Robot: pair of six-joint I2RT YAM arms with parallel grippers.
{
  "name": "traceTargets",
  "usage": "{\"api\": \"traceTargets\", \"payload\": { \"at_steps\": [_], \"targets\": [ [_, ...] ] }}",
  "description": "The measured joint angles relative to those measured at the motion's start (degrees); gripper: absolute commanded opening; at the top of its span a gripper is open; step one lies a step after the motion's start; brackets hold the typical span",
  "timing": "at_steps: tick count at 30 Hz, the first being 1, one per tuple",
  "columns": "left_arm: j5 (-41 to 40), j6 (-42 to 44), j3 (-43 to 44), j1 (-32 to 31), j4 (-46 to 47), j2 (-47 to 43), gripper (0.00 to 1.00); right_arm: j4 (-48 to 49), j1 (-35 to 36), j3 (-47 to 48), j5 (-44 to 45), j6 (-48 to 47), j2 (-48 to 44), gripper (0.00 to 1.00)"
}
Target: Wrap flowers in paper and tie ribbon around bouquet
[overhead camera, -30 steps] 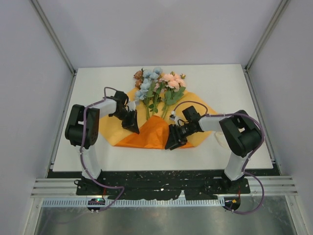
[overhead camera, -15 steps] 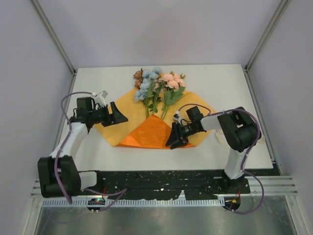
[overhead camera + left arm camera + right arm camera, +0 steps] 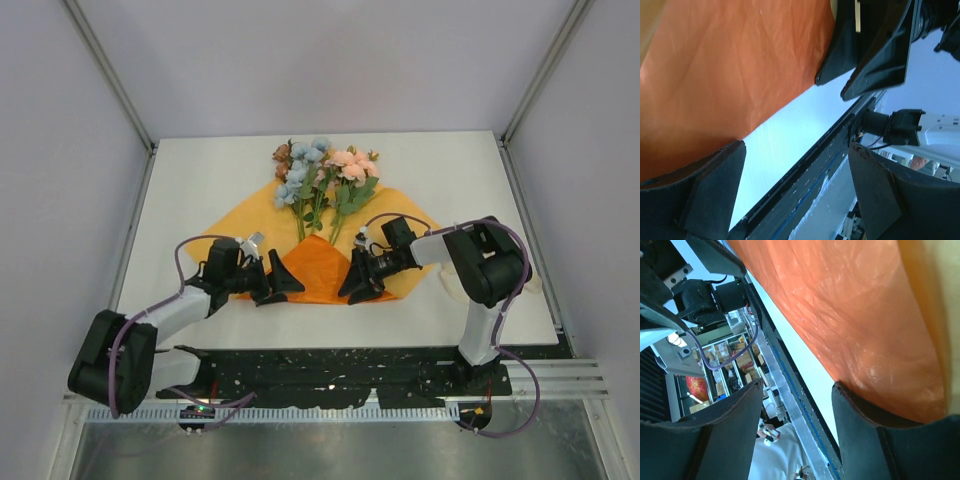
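Two claws logged. Found left claw [image 3: 283, 283] gaping wide, empty, at near left edge of orange paper [image 3: 240, 235]. Found flowers [image 3: 320, 180] lying on paper's far half, centre of table [image 3: 450, 170]. Found right claw [image 3: 355, 290] partly spread, empty, one finger against paper's near edge.

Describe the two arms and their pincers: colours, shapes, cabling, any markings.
They match. The left arm and right arm have white tubular links with bulky black joint housings. A grey-purple cable loops loosely outside each arm. The left pincer and right pincer are matte black, each with two broad wedge-shaped fingers tapering to a tip. I can make out no markings.
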Motion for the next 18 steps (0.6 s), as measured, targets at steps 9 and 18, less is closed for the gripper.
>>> {"api": "traceTargets", "payload": {
  "at_steps": [9,18],
  "targets": [
    [-2.4,-2.36,7.89,-1.27,-0.48,13.33,0.86,-0.15,-0.39,0.39,-0.76,1.11,0.5,0.67],
    [-3.65,1.99,7.45,6.08,-12.96,9.94,0.87,-0.15,-0.87,0.39,-0.79,1.25,0.46,0.68]
  ]
}}
